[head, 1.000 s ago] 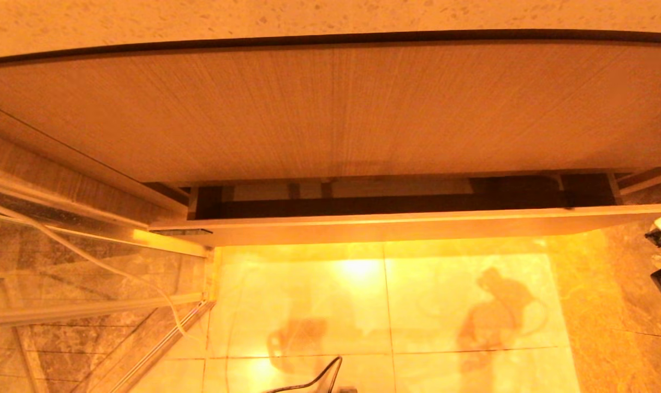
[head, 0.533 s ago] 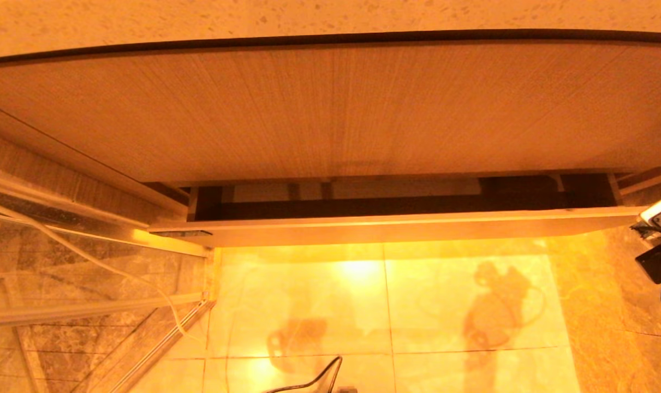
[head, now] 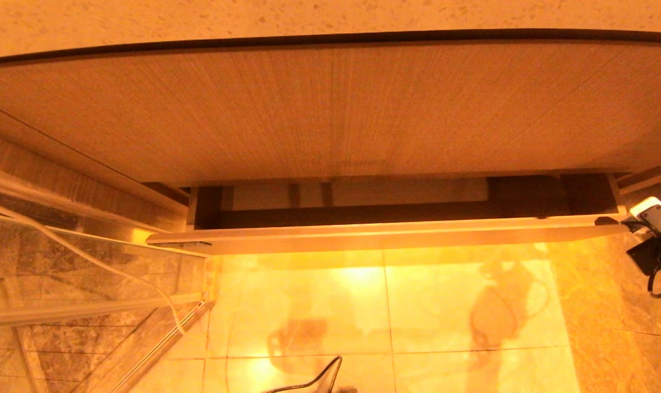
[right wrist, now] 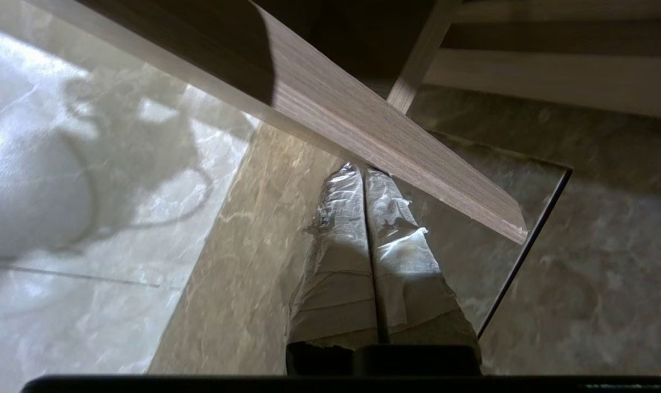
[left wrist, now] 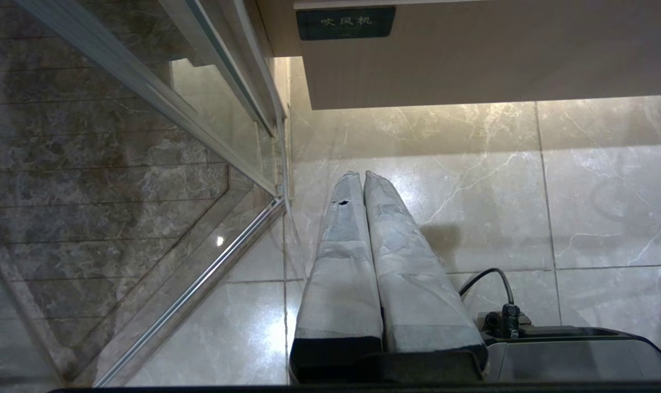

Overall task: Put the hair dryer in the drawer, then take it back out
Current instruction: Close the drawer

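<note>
- Tape-wrapped grey fingers [right wrist: 363, 218] of the right gripper [right wrist: 363, 173] are pressed together, two of them, holding nothing, tips at the underside of the drawer front near its right end.
- One wood-grain drawer [head: 385, 236] stands part open below the taller wood-grain panel [head: 330, 109], its long axis running left to right.
- The left gripper [left wrist: 361, 177], two fingers also shut and empty, hangs over the marble floor [left wrist: 581, 191] beside the glass panel [left wrist: 117, 164].
- No hair dryer shows in any view.
</note>
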